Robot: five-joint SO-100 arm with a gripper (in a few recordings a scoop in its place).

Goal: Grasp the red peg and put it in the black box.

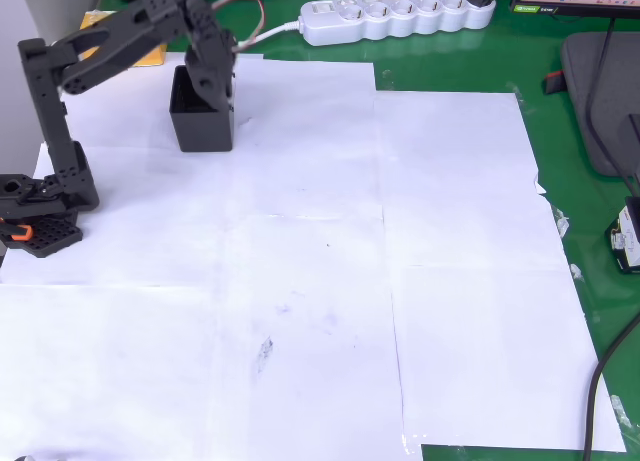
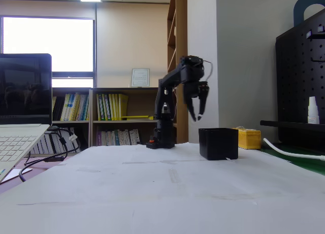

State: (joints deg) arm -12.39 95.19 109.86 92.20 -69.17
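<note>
gripper [image 2: 197, 114]: above box, fingers apart, pointing down, holding nothing | black box [image 2: 218, 143]: upright, mouth up, on tabletop [image 2: 167, 193]

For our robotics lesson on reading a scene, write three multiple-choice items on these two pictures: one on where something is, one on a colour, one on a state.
1. Where is the end effector?
A. Lying on the paper
B. Up in the air by the black box, higher than its rim
C. Down against the arm's base

2. What colour is the table around the white paper?
A. Green
B. Brown
C. Blue

3. What state is the end effector in?
A. Shut on a peg
B. Clamped on the box wall
C. Open, nothing seen between its fingers

Key: 1 B, the fixed view shows it hanging clear of the rim. 2 A, green shows around the sheets in the overhead view. 3 C, the fixed view shows a gap between the fingers.
</note>
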